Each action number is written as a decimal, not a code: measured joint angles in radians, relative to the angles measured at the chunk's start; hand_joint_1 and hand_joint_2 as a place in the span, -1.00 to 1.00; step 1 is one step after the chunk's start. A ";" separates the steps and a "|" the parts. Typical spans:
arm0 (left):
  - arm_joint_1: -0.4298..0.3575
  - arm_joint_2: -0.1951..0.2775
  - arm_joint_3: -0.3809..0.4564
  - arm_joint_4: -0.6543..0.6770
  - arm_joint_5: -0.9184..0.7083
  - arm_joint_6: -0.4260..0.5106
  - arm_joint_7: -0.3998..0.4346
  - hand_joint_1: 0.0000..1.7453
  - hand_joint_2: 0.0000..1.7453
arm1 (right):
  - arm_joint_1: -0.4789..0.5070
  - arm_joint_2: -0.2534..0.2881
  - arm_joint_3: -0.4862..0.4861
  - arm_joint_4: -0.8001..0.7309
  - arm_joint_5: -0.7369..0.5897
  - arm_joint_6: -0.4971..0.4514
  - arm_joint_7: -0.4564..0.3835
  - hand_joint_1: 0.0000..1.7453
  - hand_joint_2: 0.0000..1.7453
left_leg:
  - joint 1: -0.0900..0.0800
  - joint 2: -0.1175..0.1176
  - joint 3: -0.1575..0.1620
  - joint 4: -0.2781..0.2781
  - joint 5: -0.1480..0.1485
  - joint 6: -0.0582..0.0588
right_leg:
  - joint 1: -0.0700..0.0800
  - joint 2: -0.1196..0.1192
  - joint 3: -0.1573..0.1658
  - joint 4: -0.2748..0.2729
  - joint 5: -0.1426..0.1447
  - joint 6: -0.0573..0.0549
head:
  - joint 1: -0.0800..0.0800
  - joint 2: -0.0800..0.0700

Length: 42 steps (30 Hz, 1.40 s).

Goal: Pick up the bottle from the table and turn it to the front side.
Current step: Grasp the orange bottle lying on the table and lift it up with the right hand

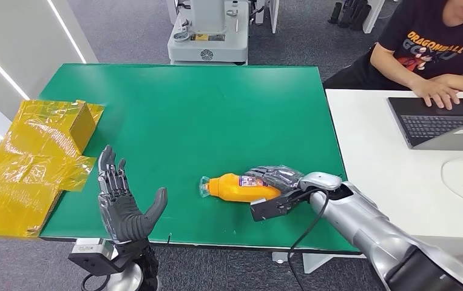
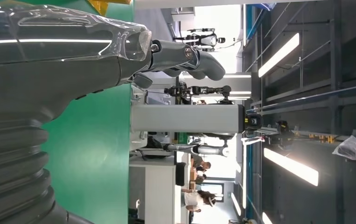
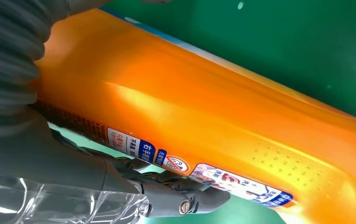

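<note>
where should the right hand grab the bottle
Around the wide orange body, near the base, coming from the robot's right. The bottle lies on its side with its cap pointing left, so the base faces the right hand, which is open there now.

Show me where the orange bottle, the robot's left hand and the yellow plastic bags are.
orange bottle (image 1: 241,187): head view, middle of its orange body.
left hand (image 1: 121,209): head view, on the palm.
yellow plastic bags (image 1: 25,163): head view, middle of the crinkled pile.
</note>
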State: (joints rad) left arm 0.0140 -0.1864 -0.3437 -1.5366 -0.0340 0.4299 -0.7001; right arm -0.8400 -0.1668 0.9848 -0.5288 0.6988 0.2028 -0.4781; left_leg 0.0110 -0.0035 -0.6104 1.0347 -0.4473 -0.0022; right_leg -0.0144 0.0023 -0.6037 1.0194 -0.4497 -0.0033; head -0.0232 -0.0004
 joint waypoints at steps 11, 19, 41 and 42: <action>0.000 -0.002 0.000 0.000 -0.001 -0.006 0.000 -1.00 1.00 | -0.001 -0.045 0.027 0.008 0.020 -0.025 0.056 -1.00 1.00 | 0.000 0.000 0.001 0.002 0.000 0.000 | 0.000 0.000 0.002 0.000 0.001 0.001 | 0.000 0.000; -0.001 -0.008 0.000 0.001 -0.002 -0.014 0.000 -1.00 1.00 | 0.009 -0.063 0.038 0.004 0.026 -0.075 0.126 1.00 1.00 | 0.000 0.000 0.001 0.002 0.000 0.000 | 0.000 0.000 0.003 0.000 0.001 0.001 | 0.000 0.000; -0.015 -0.014 0.000 0.004 -0.019 -0.003 0.000 -1.00 1.00 | 0.175 -0.014 -0.084 -0.091 -0.063 -0.491 0.125 1.00 1.00 | 0.000 0.001 0.001 0.002 0.000 0.000 | 0.001 0.001 0.002 0.000 0.001 0.001 | 0.000 0.000; -0.015 -0.014 0.000 0.005 -0.015 -0.010 0.000 -1.00 1.00 | 0.187 -0.008 -0.098 -0.102 -0.080 -0.523 0.108 1.00 1.00 | 0.000 0.000 0.000 0.002 0.000 0.000 | 0.001 0.000 0.002 0.000 0.001 0.001 | 0.000 0.000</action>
State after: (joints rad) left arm -0.0013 -0.2007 -0.3437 -1.5312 -0.0488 0.4199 -0.7002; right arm -0.6528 -0.1743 0.8869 -0.6306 0.6190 -0.3206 -0.3701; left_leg 0.0114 -0.0032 -0.6099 1.0366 -0.4472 -0.0021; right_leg -0.0137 0.0020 -0.6016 1.0197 -0.4485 -0.0020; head -0.0232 -0.0004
